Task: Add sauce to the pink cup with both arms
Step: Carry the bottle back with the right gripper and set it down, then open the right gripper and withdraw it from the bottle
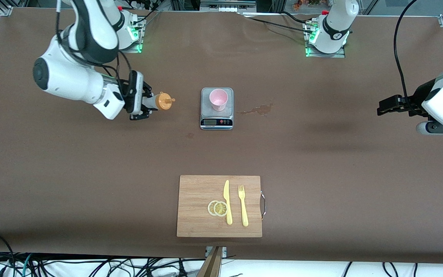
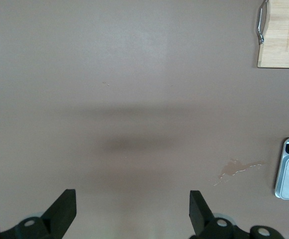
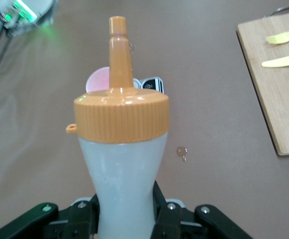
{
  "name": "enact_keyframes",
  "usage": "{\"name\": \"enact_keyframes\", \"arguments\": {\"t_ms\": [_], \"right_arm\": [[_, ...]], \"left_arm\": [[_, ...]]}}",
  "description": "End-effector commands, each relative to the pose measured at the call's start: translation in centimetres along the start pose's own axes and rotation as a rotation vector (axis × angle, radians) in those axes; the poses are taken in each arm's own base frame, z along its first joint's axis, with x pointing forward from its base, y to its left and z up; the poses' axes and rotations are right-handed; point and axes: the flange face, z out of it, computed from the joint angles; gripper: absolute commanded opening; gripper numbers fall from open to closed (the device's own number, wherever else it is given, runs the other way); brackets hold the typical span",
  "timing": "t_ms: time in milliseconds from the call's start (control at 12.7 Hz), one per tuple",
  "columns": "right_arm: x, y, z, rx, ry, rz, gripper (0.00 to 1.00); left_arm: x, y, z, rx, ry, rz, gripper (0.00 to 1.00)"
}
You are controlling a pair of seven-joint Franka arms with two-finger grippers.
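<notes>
Right gripper [image 1: 144,105]: the sauce [image 1: 159,102] is clamped between its fingers and held tipped sideways over the bench [image 1: 90,173], nozzle aimed at the scale [image 1: 216,109].
Pink cup [image 1: 219,99]: stood upright on the scale's plate.
Left gripper [image 2: 132,209]: kept waiting over the left arm's end, fingers spread wide.

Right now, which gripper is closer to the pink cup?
Right. The right gripper, shut on the sauce bottle, is up beside the scale bearing the pink cup. The left gripper waits open at the left arm's table end.
</notes>
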Motion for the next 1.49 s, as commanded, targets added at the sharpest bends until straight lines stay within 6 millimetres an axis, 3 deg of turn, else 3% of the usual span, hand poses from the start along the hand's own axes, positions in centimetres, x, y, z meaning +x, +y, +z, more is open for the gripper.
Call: {"name": "enact_keyframes", "arguments": {"t_ms": [0, 472, 708, 943, 1415], "right_arm": [[-3.4, 0.7, -2.1, 0.042, 0.109, -0.053, 0.12], [-13.8, 3.2, -1.3, 0.146, 0.352, -0.209, 0.12], [-20.8, 4.5, 1.7, 0.198, 0.527, -0.240, 0.12], [-26.4, 6.5, 2.7, 0.253, 0.610, -0.274, 0.14], [-36.1, 8.6, 9.8, 0.259, 0.826, -0.286, 0.18]], "left_arm": [[0.2, -0.1, -0.6, 0.008, 0.001, 0.022, 1.00], [0.2, -0.2, -0.6, 0.009, 0.001, 0.022, 1.00], [0.1, 0.2, -0.6, 0.014, 0.001, 0.025, 1.00], [0.1, 0.4, -0.6, 0.011, 0.001, 0.027, 1.00], [0.2, 0.1, -0.6, 0.014, 0.002, 0.022, 1.00]]}}
